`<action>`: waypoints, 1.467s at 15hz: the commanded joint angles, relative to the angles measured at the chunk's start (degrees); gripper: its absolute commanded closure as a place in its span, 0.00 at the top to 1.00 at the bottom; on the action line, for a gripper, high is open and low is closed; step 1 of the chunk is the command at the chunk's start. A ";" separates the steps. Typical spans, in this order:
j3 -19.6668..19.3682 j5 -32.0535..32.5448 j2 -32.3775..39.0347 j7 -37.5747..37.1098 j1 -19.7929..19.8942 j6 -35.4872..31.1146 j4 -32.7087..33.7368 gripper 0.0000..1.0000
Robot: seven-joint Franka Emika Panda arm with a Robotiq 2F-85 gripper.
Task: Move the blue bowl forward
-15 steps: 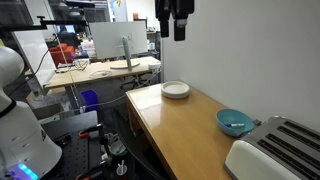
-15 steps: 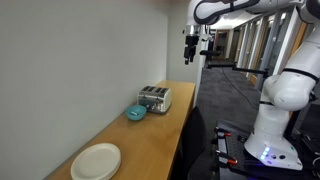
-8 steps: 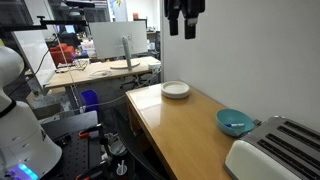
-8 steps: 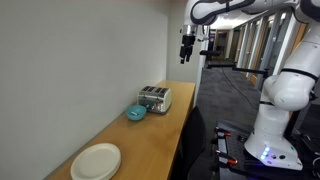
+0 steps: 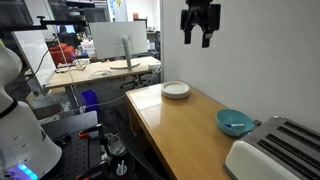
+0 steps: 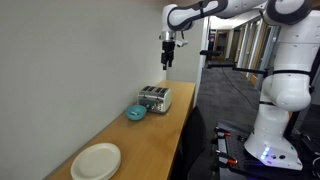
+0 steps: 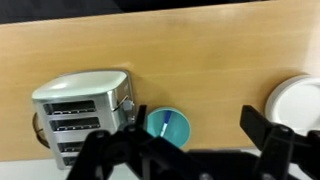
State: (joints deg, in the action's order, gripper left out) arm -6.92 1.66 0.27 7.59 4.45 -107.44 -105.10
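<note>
The small teal-blue bowl (image 5: 235, 123) sits on the wooden table (image 5: 185, 125) next to a silver toaster (image 5: 275, 150). It shows in both exterior views (image 6: 136, 113) and in the wrist view (image 7: 167, 128), seen from above. My gripper (image 5: 200, 38) hangs high in the air above the table, far above the bowl, also seen in an exterior view (image 6: 168, 61). Its fingers (image 7: 190, 135) are spread apart and hold nothing.
A flat white plate (image 5: 176, 90) lies at the table's other end, also seen in an exterior view (image 6: 96, 161) and at the wrist view's right edge (image 7: 298, 102). The toaster (image 6: 154, 98) stands against the wall. The table runs along a white wall.
The gripper has moved sideways over the table toward the wall and has turned, so both fingers now show spread apart.
</note>
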 commanded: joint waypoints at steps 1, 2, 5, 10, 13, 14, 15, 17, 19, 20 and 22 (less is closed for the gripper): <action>0.79 -3.54 8.61 1.74 0.71 3.62 9.78 1.00; 0.82 -3.97 10.75 0.64 1.01 3.01 11.51 1.00; 1.07 -5.18 17.40 0.33 1.99 2.50 17.54 1.00; 1.27 -3.48 20.28 0.02 2.36 1.53 19.07 1.00; 1.29 -3.48 20.29 0.01 2.35 2.59 20.00 1.00; 1.37 -4.13 20.53 0.25 2.63 2.39 20.24 1.00; 1.39 -5.01 21.40 -0.57 2.85 1.19 20.36 1.00; 1.21 -6.89 23.73 -4.92 2.96 -2.26 20.50 1.00; 1.74 -11.15 26.14 -8.37 3.53 -6.82 19.86 1.00; 2.02 -13.19 27.53 -9.90 3.62 -8.59 19.77 1.00; 1.91 -15.70 29.91 -15.08 3.01 -11.23 19.48 1.00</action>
State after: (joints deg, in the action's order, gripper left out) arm -5.89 -10.84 28.62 -0.95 7.10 -115.90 -85.55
